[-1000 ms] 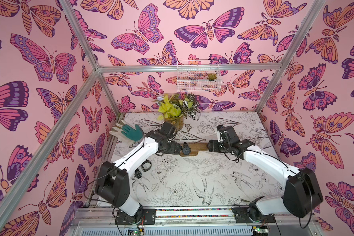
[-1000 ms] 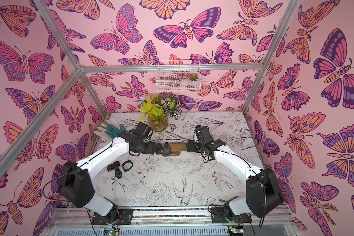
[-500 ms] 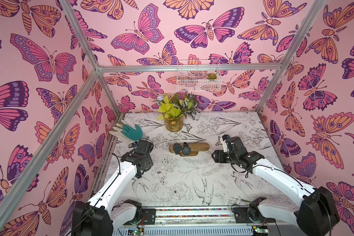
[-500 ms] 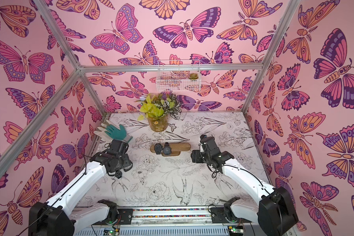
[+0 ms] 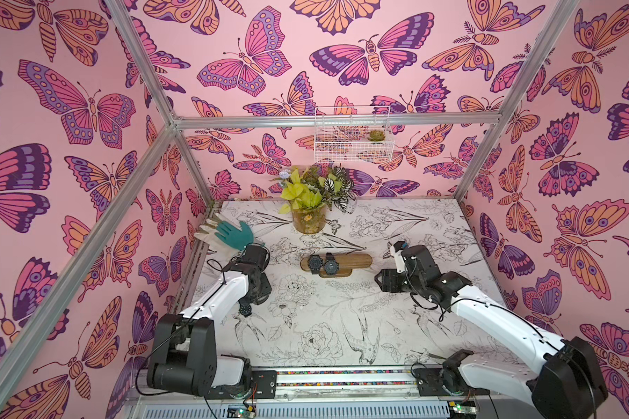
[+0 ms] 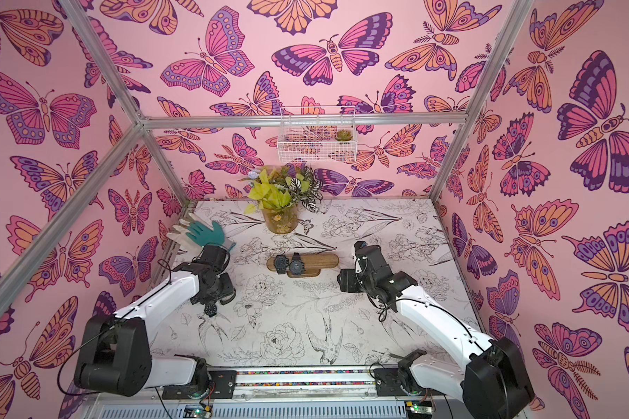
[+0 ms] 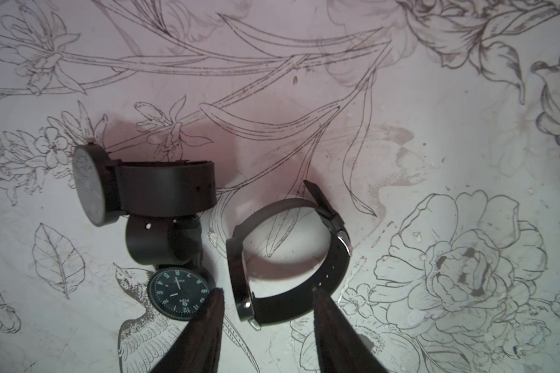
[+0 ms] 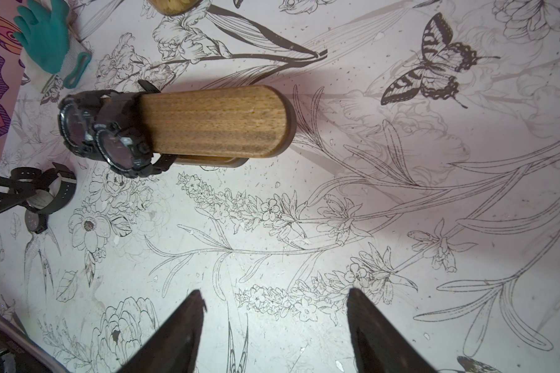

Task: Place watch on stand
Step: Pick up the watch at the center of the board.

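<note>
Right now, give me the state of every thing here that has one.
Stand, upright, one end bare.
Outer mounted watch, strapped round the stand.
Inner mounted watch, strapped beside it.
Silver-buckled watch, strap fastened, standing on edge.
Dial-up watch, lying face up.
Third loose watch, on its side.
Left gripper, open, astride the silver-buckled watch.
Right gripper, open, empty.
Plant pot, upright.

Your left arm: smooth white shell links, bulky black joint housings, thin black cable along white link. Your right arm: same white shells and black joints, black cable loop hanging off forearm, tiny dark screw dots on base shell. Left gripper: two dark wedge fingers, rough-grained, tapering to points. Right gripper: same look.
</note>
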